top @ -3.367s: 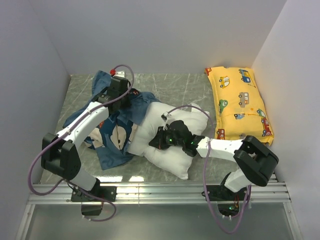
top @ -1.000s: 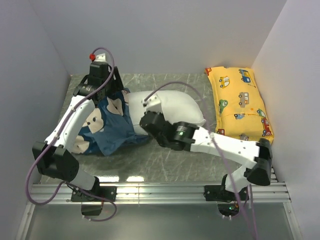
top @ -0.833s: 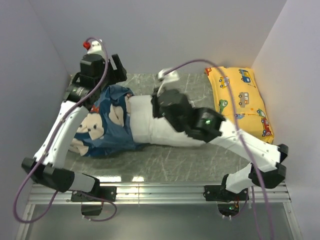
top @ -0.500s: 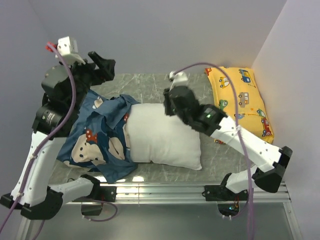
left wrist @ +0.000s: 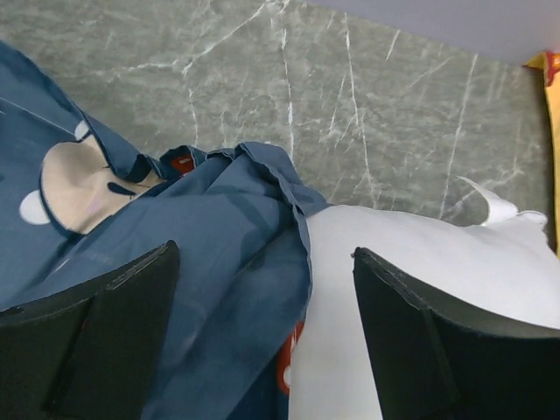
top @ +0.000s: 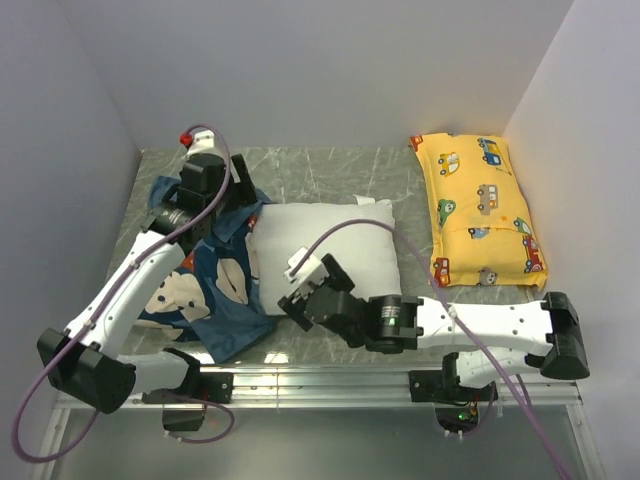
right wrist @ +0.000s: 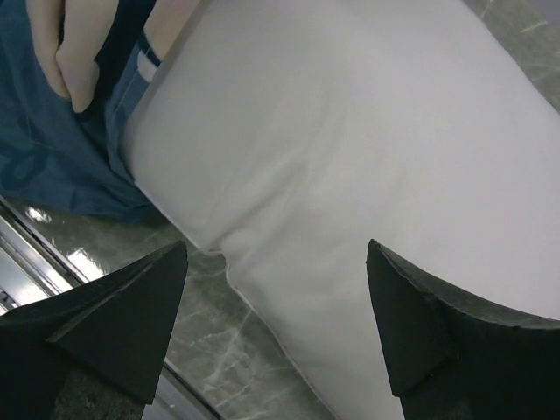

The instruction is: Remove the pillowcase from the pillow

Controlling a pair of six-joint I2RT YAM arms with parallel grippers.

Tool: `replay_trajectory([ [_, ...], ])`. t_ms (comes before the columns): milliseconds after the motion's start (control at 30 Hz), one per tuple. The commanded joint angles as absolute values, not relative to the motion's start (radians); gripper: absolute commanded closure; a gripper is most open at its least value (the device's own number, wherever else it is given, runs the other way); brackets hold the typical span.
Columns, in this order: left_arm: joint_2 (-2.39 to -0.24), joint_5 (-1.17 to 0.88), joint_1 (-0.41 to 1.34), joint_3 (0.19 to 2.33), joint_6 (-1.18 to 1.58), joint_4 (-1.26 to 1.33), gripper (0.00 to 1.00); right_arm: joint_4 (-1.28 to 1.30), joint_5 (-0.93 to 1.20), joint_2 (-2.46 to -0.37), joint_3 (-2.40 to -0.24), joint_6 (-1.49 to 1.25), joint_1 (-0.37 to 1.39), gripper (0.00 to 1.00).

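The white pillow (top: 335, 245) lies flat mid-table. The dark blue pillowcase (top: 215, 295) with cream bear faces is crumpled along its left end; I cannot tell whether that end is still inside it. My left gripper (top: 237, 203) hovers open over the seam where the case's folded edge (left wrist: 262, 184) meets the pillow (left wrist: 429, 262), with nothing between its fingers (left wrist: 96, 341). At the pillow's near left corner (right wrist: 350, 140) my right gripper (top: 295, 303) is open and holds nothing, fingers (right wrist: 455, 350) straddling the corner, the pillowcase (right wrist: 52, 149) to its left.
A yellow vehicle-print pillow (top: 483, 208) lies along the right wall, its corner (left wrist: 547, 66) showing in the left wrist view. Grey marble table (top: 320, 175), walls on three sides, a metal rail (top: 320, 378) along the near edge.
Both arms had lifted the pillow and case, then came down. The right gripper opened and let the pillow go; it now lies flat. The left gripper lowered over the case's edge.
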State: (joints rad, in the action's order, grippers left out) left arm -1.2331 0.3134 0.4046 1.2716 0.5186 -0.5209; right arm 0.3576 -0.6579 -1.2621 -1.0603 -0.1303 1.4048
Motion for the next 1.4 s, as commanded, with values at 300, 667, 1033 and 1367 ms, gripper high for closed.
replay_trajectory([
  [300, -1.578, 0.302, 0.403, 1.364, 0.502, -0.469, 0.14, 0.118, -0.929, -1.624, -0.997, -0.023, 1.506, 0.04],
  [667, -1.527, 0.236, 0.405, 1.426, 0.48, -0.498, 0.15, 0.147, -0.943, -1.715, -1.155, 0.026, 1.324, 0.64],
  [1033, -1.203, 0.14, 0.413, 1.623, 0.445, -0.462, 0.15, 0.678, -0.586, -1.517, -1.645, -0.047, 1.241, 0.96],
  [1367, -1.034, 0.14, 0.411, 1.666, 0.472, -0.48, 0.15, 0.717, -0.368, -1.52, -1.78, -0.058, 0.95, 0.94],
])
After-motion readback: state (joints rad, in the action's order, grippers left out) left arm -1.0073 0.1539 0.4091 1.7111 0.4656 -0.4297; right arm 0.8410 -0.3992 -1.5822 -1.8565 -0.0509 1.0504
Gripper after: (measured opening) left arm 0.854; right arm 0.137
